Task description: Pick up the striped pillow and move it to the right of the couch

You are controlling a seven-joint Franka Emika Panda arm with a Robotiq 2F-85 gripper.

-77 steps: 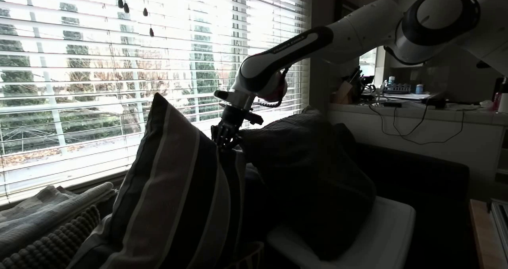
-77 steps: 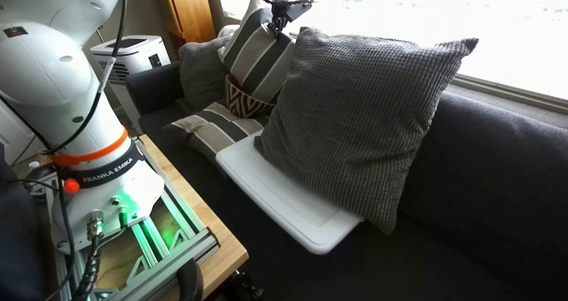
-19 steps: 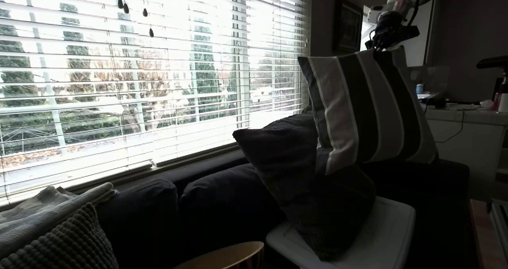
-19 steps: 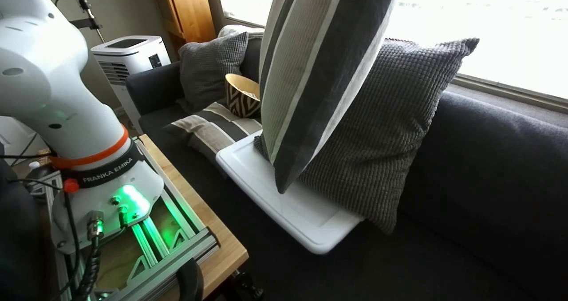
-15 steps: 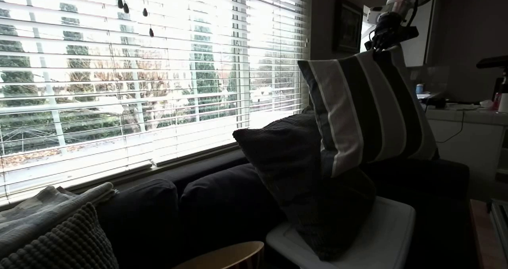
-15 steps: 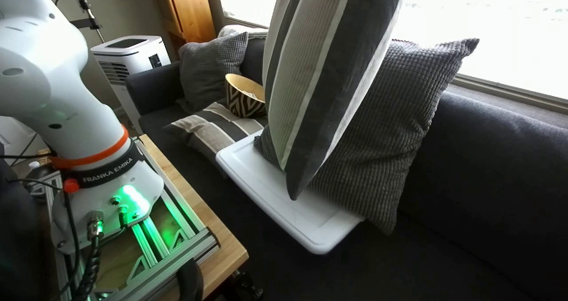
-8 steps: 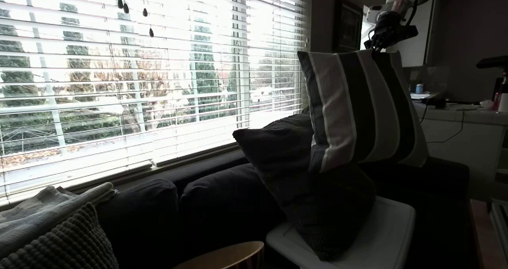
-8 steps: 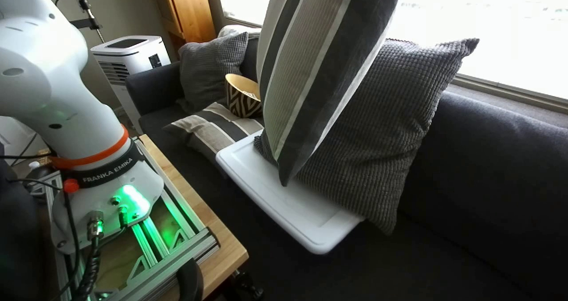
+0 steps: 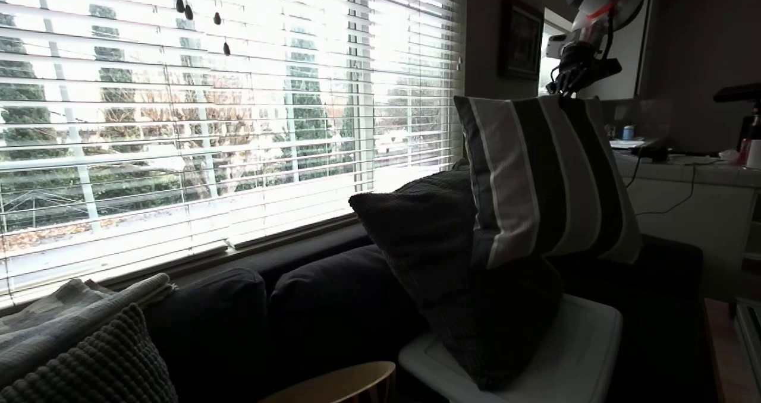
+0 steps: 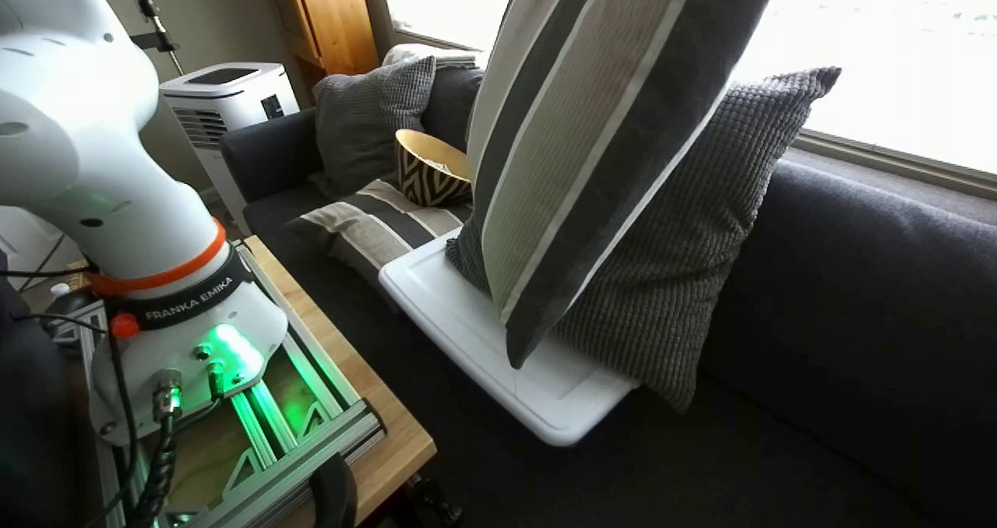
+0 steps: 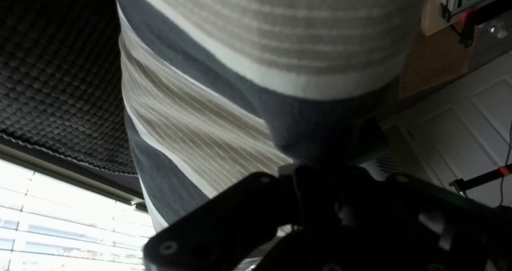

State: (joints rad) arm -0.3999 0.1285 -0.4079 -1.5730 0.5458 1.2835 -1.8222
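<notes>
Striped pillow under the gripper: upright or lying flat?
Upright, somewhat tilted: in an exterior view the gripper holds the striped pillow by its top edge.

Glossy white rounded arm [image 10: 132, 177], pretty chunky, small dark oval cap [image 10: 91, 223] on side. Bright orange ring [image 10: 179, 271] round bottom, thick black collar [image 10: 187, 300] right under it, FRANKA EMIKA in white capitals. White base foot [image 10: 175, 349] lit green around 3 o'clock, round silver plug [image 10: 167, 394] at 7, fat black spiral-wrapped cable [image 10: 160, 466] off that. Black gripper [image 9: 566, 90] = stubby jointed links, pale-rimmed round screw head [image 11: 168, 247] around 7 o'clock in wrist view. Red-orange stripe [image 9: 599, 12] at 1 o'clock from gripper.
</notes>
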